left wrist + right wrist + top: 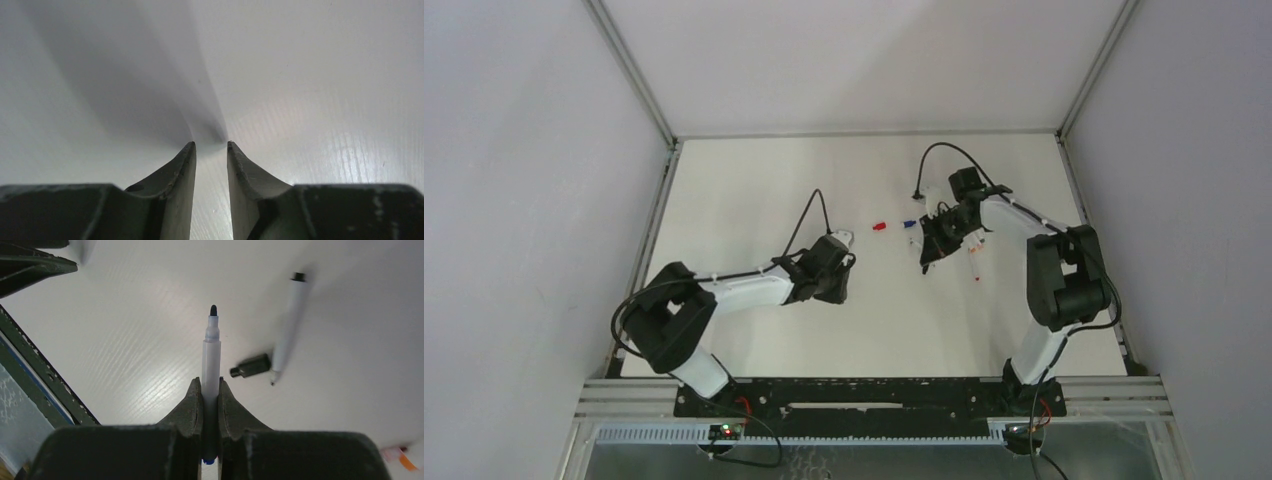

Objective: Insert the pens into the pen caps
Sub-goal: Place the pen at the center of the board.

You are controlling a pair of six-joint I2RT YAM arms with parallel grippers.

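A white pen (211,355), dark tip outward, is clamped between the jaws of the right gripper (210,385). A black cap (251,366) is seen just beside a second pen (289,327) on the table (125,340). The left gripper (211,146) is held slightly parted, empty.

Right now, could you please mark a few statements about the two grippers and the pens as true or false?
1. The right gripper is shut on a pen. True.
2. That pen already wears a cap. False: its dark tip is bare.
3. The left gripper grips a cap. False: its jaws stand apart with nothing between them.
4. A black cap lies beside a loose pen on the table. True.
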